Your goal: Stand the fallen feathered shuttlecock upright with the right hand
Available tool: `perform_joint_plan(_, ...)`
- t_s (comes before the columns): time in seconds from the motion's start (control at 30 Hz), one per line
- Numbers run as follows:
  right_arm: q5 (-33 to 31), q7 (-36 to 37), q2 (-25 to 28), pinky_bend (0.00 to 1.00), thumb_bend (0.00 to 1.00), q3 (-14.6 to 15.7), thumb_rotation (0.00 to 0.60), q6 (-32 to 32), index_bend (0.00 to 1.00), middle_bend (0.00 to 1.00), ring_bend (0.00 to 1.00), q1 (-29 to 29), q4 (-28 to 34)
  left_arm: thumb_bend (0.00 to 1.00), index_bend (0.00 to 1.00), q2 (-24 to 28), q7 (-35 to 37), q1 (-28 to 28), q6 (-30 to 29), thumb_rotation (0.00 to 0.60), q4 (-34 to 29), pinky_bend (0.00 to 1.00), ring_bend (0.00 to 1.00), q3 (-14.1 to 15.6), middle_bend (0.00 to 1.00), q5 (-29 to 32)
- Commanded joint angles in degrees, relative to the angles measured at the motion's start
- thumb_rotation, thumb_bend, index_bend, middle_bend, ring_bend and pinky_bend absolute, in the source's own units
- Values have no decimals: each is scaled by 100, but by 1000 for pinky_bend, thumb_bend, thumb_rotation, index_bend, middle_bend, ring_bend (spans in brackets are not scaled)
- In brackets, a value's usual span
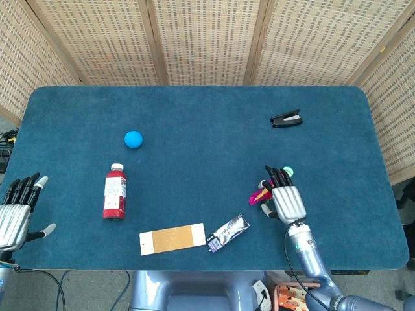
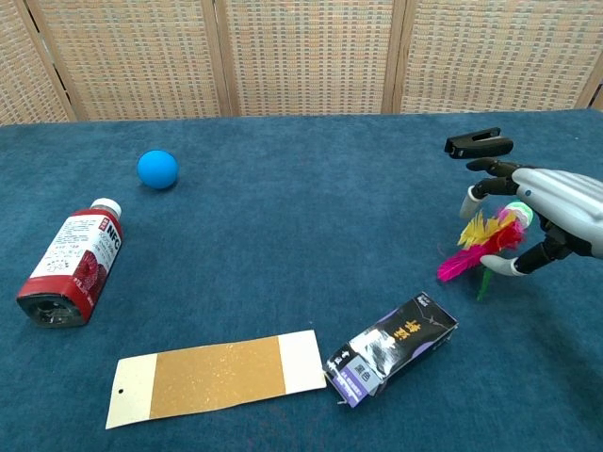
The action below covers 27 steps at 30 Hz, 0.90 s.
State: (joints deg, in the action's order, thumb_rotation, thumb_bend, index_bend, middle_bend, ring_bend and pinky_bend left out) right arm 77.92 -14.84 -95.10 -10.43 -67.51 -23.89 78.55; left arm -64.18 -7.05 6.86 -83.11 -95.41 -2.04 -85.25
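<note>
The feathered shuttlecock (image 2: 480, 243) lies on its side on the blue table, pink and yellow feathers pointing left, its green-white base (image 2: 518, 213) to the right. In the head view only its pink feathers (image 1: 257, 195) and base show past the hand. My right hand (image 2: 542, 216) hovers over it, fingers spread above the base and thumb below the feathers, holding nothing; in the head view my right hand (image 1: 284, 196) covers most of it. My left hand (image 1: 15, 214) hovers open at the table's left front edge.
A dark cardboard box (image 2: 393, 347) lies just left-front of the shuttlecock, next to a tan card (image 2: 216, 377). A red bottle (image 2: 72, 262) lies at left, a blue ball (image 2: 157, 169) behind it. A black stapler (image 2: 479, 144) sits behind my right hand.
</note>
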Motion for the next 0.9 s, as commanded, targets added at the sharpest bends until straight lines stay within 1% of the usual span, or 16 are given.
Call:
perform_joint_plan(0.03,-29,20,-41,0,286,-25,600,26,367,40,0,-44,-51,6,0,0,7,2,1,600,5,0,0,-3,0,3)
perform_joint_plan(0.4,-150,137,-169,0,336,-33,600,131,414,71,0,-147,-286,5,0,6,23,10,18,600,9,0,0,-9,0,21)
perform_joint_plan(0.57,-173,193,-217,0,341,-17,600,135,425,78,0,-170,-392,5,0,-1,18,11,29,600,10,0,0,-6,0,31)
perform_joint_plan(0.73,-229,156,-204,0,352,-12,600,145,429,82,0,-180,-391,5,0,0,25,21,42,600,7,0,0,-8,0,31)
perform_joint_plan(0.9,-295,67,-169,0,391,-10,600,156,429,83,0,-190,-359,5,0,11,42,9,9,600,-5,0,0,5,0,-11)
